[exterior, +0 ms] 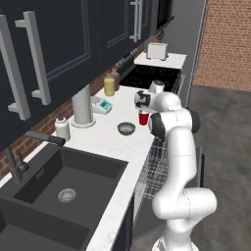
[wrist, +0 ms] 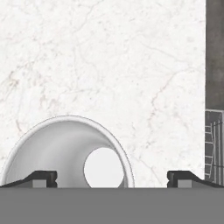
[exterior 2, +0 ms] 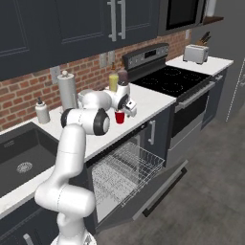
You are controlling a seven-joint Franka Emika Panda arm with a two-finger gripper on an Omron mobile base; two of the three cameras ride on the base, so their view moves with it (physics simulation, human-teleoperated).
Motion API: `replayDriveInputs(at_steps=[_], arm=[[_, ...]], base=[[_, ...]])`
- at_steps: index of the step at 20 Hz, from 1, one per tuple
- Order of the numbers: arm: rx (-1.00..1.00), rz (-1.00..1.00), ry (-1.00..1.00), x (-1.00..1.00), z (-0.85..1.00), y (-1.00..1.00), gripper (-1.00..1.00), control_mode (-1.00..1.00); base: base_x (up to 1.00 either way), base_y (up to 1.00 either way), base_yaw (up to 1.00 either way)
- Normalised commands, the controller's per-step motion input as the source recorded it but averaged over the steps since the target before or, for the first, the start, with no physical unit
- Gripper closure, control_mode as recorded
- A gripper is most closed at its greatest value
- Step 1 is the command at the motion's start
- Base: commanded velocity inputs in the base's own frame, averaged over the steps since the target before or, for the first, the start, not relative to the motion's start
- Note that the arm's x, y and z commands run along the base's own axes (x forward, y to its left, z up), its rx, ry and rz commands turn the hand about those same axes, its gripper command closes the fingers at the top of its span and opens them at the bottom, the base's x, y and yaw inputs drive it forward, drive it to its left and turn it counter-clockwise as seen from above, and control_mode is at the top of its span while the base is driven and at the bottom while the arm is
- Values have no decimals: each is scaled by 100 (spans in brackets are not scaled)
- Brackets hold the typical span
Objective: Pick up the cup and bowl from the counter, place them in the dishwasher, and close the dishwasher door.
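Note:
The red cup stands upright near the front edge of the white counter. My gripper hangs open just above it, pointing down. The hand view looks straight into the cup's white inside; the cup lies left of centre between my fingertips, and my gripper holds nothing. The grey bowl sits on the counter a little nearer the sink, apart from the cup. Below the counter edge the dishwasher rack is pulled out over the lowered dishwasher door.
A yellow jar and a paper-towel roll stand near the brick wall. The black cooktop and a toaster lie beyond. A dark sink with a faucet sits on the near side, a soap bottle beside it.

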Motion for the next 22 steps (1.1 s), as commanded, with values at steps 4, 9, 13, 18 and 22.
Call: replayDriveInputs(at_steps=[4,9,13,18,22], arm=[[0,0,0,0,-23,-1,-100,-100],[0,0,0,0,-23,0,-100,-100],[0,0,0,0,-20,0,100,-100],[1,0,0,-1,-12,-6,100,-100],[1,0,-2,-19,-8,-23,100,-100]], base=[[0,0,0],[0,0,0],[0,0,0],[0,0,0],[0,0,0]])
